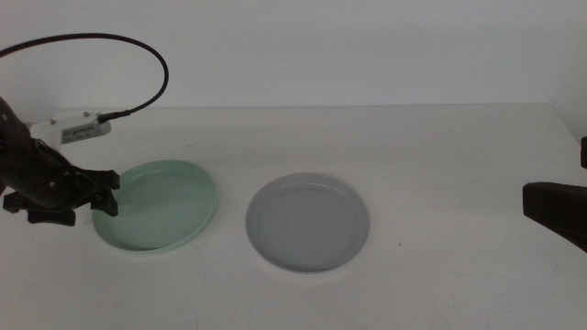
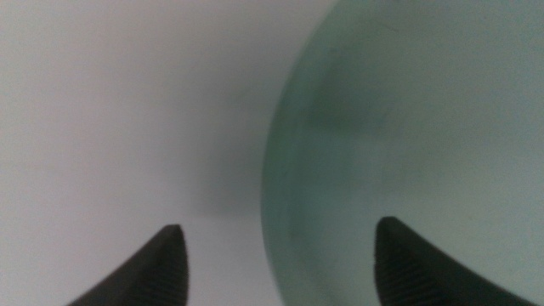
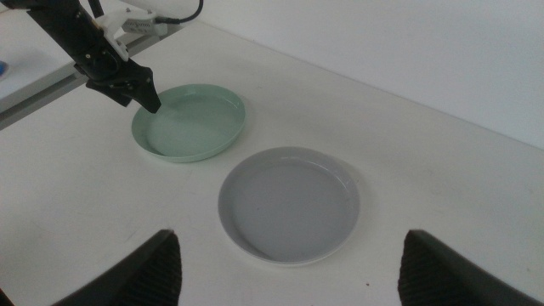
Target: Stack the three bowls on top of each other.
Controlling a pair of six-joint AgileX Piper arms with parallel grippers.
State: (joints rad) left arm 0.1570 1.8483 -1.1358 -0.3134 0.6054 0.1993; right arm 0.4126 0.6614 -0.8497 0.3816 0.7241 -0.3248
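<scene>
White table [image 1: 413, 147], plain pale wall [image 1: 367, 46] behind.

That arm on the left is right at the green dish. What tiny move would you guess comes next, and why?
Probably closing the jaws. The left gripper is open and sits at the edge of the mint green bowl, one jaw outside the rim and one over the inside. Pinching the rim would let it lift the bowl toward the grey bowl. The right gripper waits, open, off to the side.

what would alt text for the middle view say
The left pincer straddles the near-left rim of a mint green bowl, jaws open. A grey bowl sits beside it on the white table; the right pincer waits at the right edge.
</scene>
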